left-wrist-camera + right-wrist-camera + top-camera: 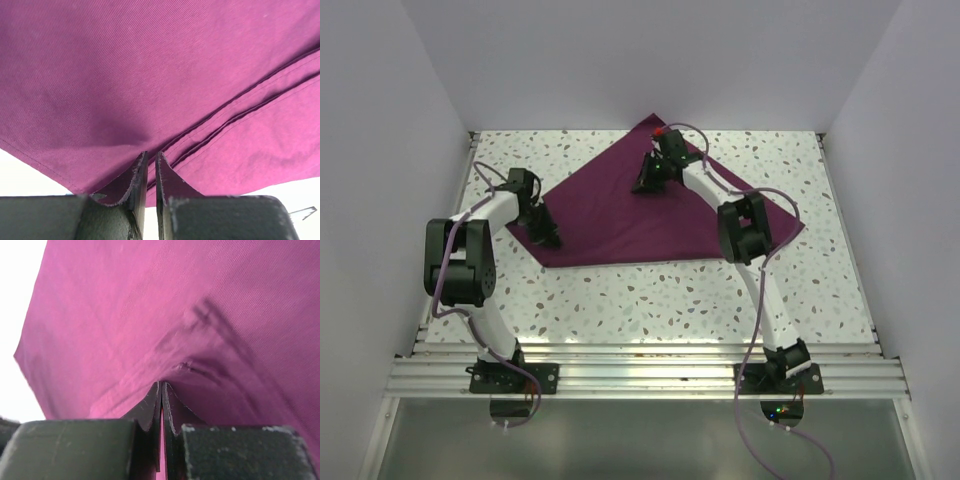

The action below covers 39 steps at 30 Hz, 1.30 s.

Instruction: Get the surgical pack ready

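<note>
The plum-purple cloth (640, 215) of the surgical pack lies on the table, folded into a broad triangle. The steel tray, instruments, white pads and orange strips are not in view. My left gripper (546, 232) is at the cloth's left corner. In the left wrist view its jaws (151, 159) are nearly together on the stacked hems of the cloth (150, 75). My right gripper (650, 182) is on the cloth's upper middle. Its jaws (162, 386) are shut, with a puckered fold of cloth (165, 315) between them.
The speckled white tabletop (650, 300) shows in front of the cloth and at both sides. White walls enclose the table on the left, back and right. A metal rail (640, 375) runs along the near edge by the arm bases.
</note>
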Each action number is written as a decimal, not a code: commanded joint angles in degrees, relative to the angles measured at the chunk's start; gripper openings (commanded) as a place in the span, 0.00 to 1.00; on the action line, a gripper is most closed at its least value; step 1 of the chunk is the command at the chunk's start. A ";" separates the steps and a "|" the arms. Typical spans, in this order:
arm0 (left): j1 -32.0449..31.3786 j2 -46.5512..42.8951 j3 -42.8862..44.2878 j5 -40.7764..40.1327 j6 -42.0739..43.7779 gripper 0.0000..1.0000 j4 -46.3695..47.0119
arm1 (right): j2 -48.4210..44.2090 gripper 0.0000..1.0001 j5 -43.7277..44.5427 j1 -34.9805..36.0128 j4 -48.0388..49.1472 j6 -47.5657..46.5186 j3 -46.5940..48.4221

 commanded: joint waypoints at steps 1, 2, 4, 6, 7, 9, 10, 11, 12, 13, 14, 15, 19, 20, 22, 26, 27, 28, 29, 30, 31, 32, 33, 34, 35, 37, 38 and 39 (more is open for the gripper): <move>0.07 -1.17 -0.88 0.40 -0.95 0.14 0.98 | 2.74 0.00 8.67 -0.30 -3.92 -1.06 4.54; 0.16 -0.91 -1.05 0.31 -1.13 0.15 0.63 | 3.00 0.00 9.81 -0.30 -4.19 -1.15 4.90; 0.25 -0.47 -1.32 -0.13 -1.13 0.14 0.36 | 3.44 0.00 13.93 -0.30 -4.98 -1.06 5.34; 0.51 -0.29 -2.28 -0.31 -1.48 0.15 0.45 | 4.14 0.00 15.97 -0.65 -5.86 -0.71 6.13; 0.69 -0.20 -2.63 -0.39 -1.57 0.15 0.54 | 4.67 0.00 17.02 -1.18 -7.17 -0.01 7.78; 0.78 -0.12 -3.51 -0.39 -1.74 0.14 0.63 | 6.78 0.00 17.38 -1.88 -8.67 1.04 9.64; 0.69 -0.12 -3.78 -0.48 -1.66 0.14 0.63 | 7.22 0.00 17.82 -2.41 -9.55 1.31 10.60; 2.17 -0.03 -4.30 -0.66 -1.65 0.14 0.71 | 7.57 0.00 18.34 -2.59 -9.64 1.40 10.70; 2.36 -0.11 -4.40 -0.75 -1.65 0.15 0.71 | 7.58 0.00 18.35 -2.85 -9.47 1.40 10.61; 2.53 -0.29 -4.57 -1.01 -1.57 0.14 0.71 | 7.75 0.00 18.17 -3.11 -8.95 1.14 10.53; 2.88 -0.29 -4.66 -1.18 -1.39 0.15 0.80 | 8.01 0.00 18.35 -3.29 -9.11 0.96 10.87; 3.06 -0.29 -4.57 -1.27 -1.39 0.15 0.72 | 8.88 0.00 18.44 -3.38 -9.55 0.79 12.27; 3.68 -0.29 -3.87 -1.80 -1.22 0.15 0.37 | 10.21 0.00 18.00 -4.52 -10.70 1.92 13.43; 3.94 -0.47 -3.43 -2.06 -1.39 0.15 0.28 | 10.12 0.00 17.74 -4.69 -10.44 2.01 13.16; 4.03 -2.04 -1.60 -2.76 -1.57 0.20 -0.25 | 9.77 0.00 16.59 -4.43 -9.47 1.84 12.55; 5.25 -4.51 4.64 -8.55 -1.04 0.41 -1.47 | 9.86 0.00 15.36 -3.73 -9.91 1.31 12.02; 5.87 -4.51 6.14 -9.44 -0.69 0.45 -1.83 | 9.77 0.00 15.19 -3.64 -9.91 1.22 11.15; 6.83 -3.64 8.76 -10.14 -0.25 0.49 -2.18 | 9.60 0.00 15.01 -3.55 -9.91 1.05 10.62; 8.84 -2.85 10.09 -10.50 0.27 0.53 -3.32 | 8.90 0.00 15.10 -3.47 -9.73 0.96 10.00; 10.17 -1.88 11.32 -10.15 0.54 0.53 -3.94 | 8.63 0.00 15.01 -3.38 -9.38 0.70 8.69; 12.44 0.13 13.16 -9.80 0.89 0.53 -4.90 | 8.19 0.00 14.92 -3.29 -8.77 0.52 8.24; 13.42 0.93 13.79 -9.71 1.50 0.53 -5.08 | 7.76 0.00 14.75 -3.38 -8.59 0.43 8.07; 14.39 1.72 14.41 -9.62 1.68 0.54 -5.17 | 7.75 0.00 14.66 -3.29 -8.50 0.35 8.24; 15.97 3.30 15.28 -9.54 2.21 0.54 -4.74 | 7.84 0.00 14.40 -3.29 -8.59 0.34 8.50; 16.59 4.01 15.73 -9.27 2.73 0.54 -4.65 | 7.75 0.00 14.39 -3.29 -8.68 0.34 8.68; 17.56 6.72 17.83 -9.27 4.66 0.53 -4.47 | 7.58 0.00 14.31 -3.20 -8.41 0.26 8.77; 17.48 7.52 18.54 -8.40 5.37 0.53 -4.12 | 7.49 0.00 14.31 -3.20 -8.33 0.17 8.77; 17.56 8.40 19.07 -7.61 6.25 0.52 -3.86 | 7.57 0.00 14.39 -3.12 -8.33 0.08 8.85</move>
